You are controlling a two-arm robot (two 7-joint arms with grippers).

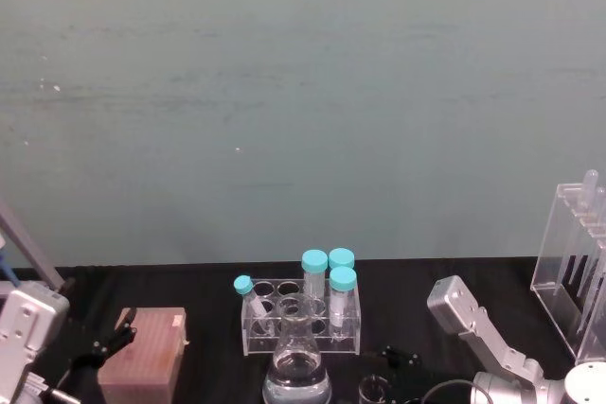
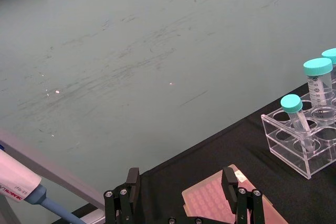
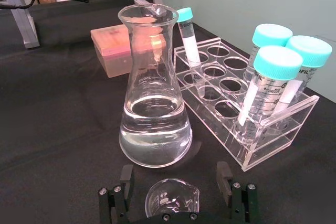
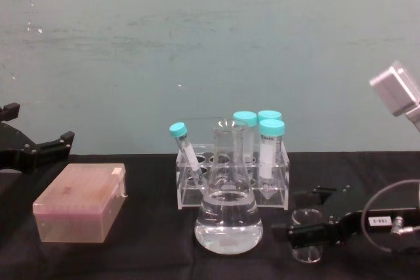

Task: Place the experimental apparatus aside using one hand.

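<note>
Teal wall stands behind the black worktop (image 1: pixel 189 281), whose back edge runs along its foot.

We see the flask (image 4: pixel 228 208) upright about midway between the left and right edges, in front of the low rack (image 4: pixel 230 181). Its long axis is vertical, its neck points straight up, and clear liquid fills the wide base. In the right wrist view the flask (image 3: pixel 155 103) stands just beside that rack (image 3: pixel 247 103) of teal-capped tubes, which is nearer the back edge.

We find the beaker (image 4: pixel 305 218) just right of the flask and nearer the front, upright with its mouth up. The right gripper (image 4: pixel 308 213) reaches in low from the right edge, and its fingers stand apart, one on each side of the beaker. From the wrist we see the beaker (image 3: pixel 172 199) between the fingers of this gripper (image 3: pixel 175 177), with a gap on both sides, so nothing is clamped. The flask is just beyond the fingertips.

We see the tall rack (image 1: pixel 573 272) upright by the right edge, near the back, well apart from the gripper. Its long glass tubes stand nearly vertical, with their tops up.

We find the pink box (image 4: pixel 82 204) toward the left edge. The left gripper (image 2: pixel 181 182) hangs above it with its fingers apart, holding nothing.
</note>
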